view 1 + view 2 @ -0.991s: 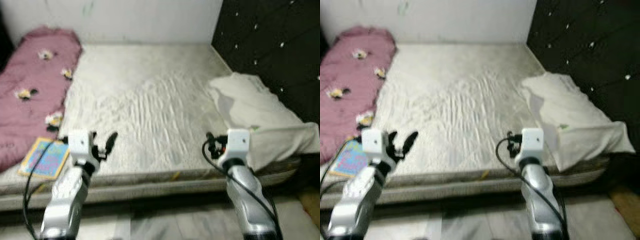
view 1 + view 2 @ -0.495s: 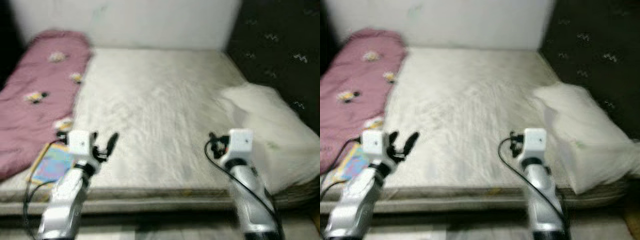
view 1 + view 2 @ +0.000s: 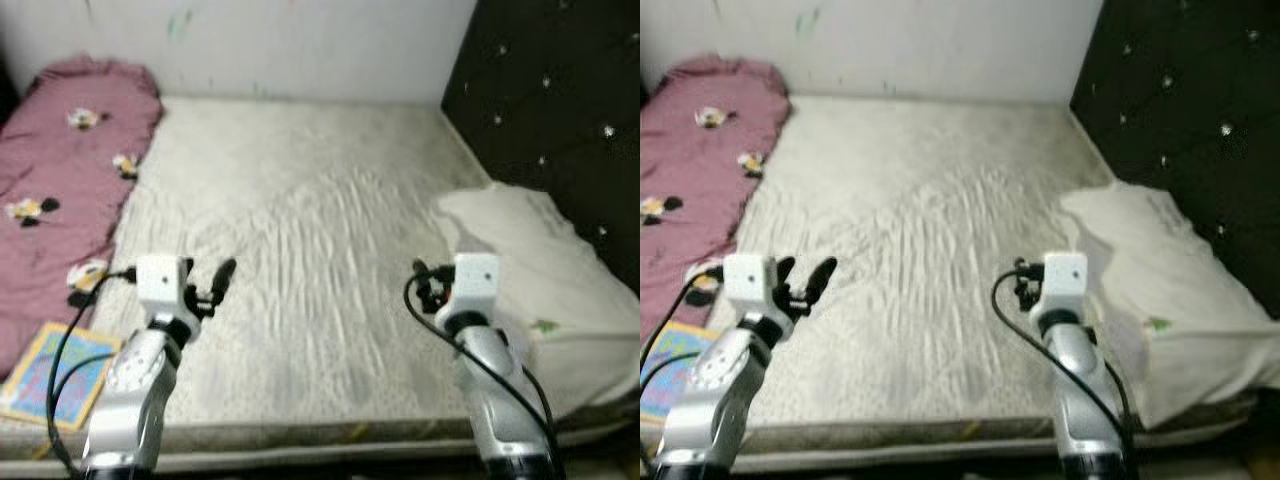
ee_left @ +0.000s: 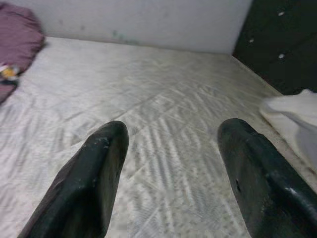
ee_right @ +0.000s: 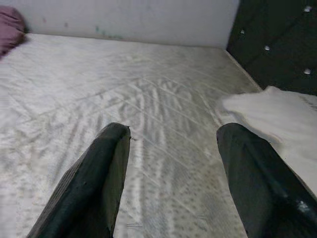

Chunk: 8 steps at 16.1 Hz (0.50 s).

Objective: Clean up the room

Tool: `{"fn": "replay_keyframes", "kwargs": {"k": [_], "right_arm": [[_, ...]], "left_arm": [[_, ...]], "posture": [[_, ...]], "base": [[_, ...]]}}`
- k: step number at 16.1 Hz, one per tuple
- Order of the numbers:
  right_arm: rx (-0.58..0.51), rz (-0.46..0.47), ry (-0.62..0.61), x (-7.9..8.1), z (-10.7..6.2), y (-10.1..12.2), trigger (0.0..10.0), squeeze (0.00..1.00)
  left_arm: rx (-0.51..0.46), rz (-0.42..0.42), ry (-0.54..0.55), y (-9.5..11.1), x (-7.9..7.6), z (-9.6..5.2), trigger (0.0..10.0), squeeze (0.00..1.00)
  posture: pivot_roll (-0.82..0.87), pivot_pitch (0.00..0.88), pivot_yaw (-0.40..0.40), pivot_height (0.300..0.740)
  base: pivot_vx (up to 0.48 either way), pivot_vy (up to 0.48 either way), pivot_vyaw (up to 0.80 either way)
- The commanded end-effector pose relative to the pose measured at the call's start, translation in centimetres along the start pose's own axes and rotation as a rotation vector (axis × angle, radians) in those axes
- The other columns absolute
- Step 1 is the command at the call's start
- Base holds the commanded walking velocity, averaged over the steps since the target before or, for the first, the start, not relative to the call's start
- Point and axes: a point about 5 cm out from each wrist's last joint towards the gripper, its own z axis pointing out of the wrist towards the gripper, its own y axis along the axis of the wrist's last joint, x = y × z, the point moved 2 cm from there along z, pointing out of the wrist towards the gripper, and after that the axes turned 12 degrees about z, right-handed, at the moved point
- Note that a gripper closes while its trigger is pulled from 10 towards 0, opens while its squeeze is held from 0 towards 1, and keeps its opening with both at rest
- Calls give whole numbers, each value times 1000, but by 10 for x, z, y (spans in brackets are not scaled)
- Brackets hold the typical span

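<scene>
Bed [image 3: 300, 250] now lies nearer than a second ago, both pincers, left pincer [image 3: 205, 285] and right pincer [image 5: 171, 173], spread and empty, nothing tidied yet.

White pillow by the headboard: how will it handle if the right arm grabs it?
The pillow looks soft and creased, so probably floppy and sagging from a pinch. Likely light for its bulk. Its loose cover may slide, so a corner grip could pull fabric only.
</scene>
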Motion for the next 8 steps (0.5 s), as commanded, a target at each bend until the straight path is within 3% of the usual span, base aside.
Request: {"fn": "replay_keyframes", "kwargs": {"k": [1, 3, 8], "right_arm": [[5, 4, 9, 3, 0, -1, 10000, 0], [11, 7, 5, 2, 0, -2, 10000, 0], [6, 1, 15, 4, 0, -2, 10000, 0]], "left_arm": [[6, 13, 11, -1, 4, -2, 10000, 0], [13, 1, 8, -2, 3, -1, 10000, 0], [9, -4, 14, -1, 4, -1, 10000, 0]], "posture": [[-20, 0, -39, 740], [-18, 0, -38, 740], [-18, 0, -37, 740]], "base": [[0, 476, -425], [0, 471, -800], [0, 466, 0]]}}
